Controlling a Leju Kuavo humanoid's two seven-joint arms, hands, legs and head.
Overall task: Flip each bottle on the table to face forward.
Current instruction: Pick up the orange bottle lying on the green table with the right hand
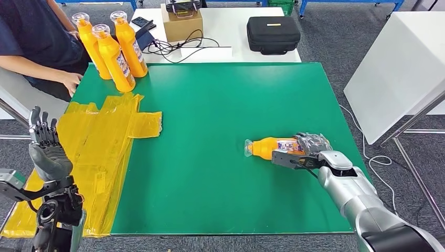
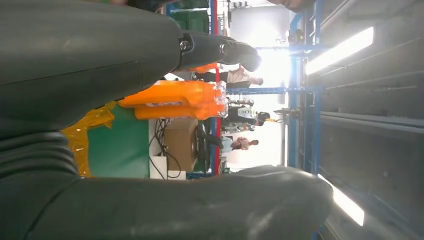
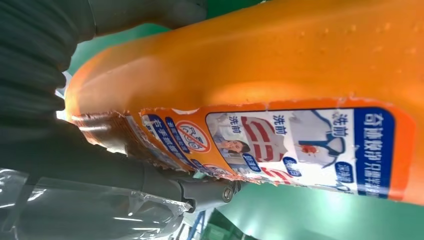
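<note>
An orange bottle [image 1: 267, 147] with a clear cap lies on its side on the right part of the green table [image 1: 220, 105], cap pointing left. My right hand [image 1: 309, 152] grips its lower body; up close the bottle [image 3: 280, 65] shows its printed label, with my dark fingers [image 3: 150, 175] wrapped under it. Three more orange bottles [image 1: 116, 58] stand upright together at the table's far left corner, also seen beyond my left hand [image 2: 60, 65] as orange bottles [image 2: 175, 100]. My left hand [image 1: 46, 149] is raised off the table's left edge, fingers spread upward, holding nothing.
Yellow plastic sheeting [image 1: 99, 136] covers the table's left side. A person [image 1: 36, 47] sits at the far left with a hand near the standing bottles. Behind the table are a cardboard box [image 1: 182, 23], cables and a black case [image 1: 273, 34]. A white table [image 1: 404, 63] stands to the right.
</note>
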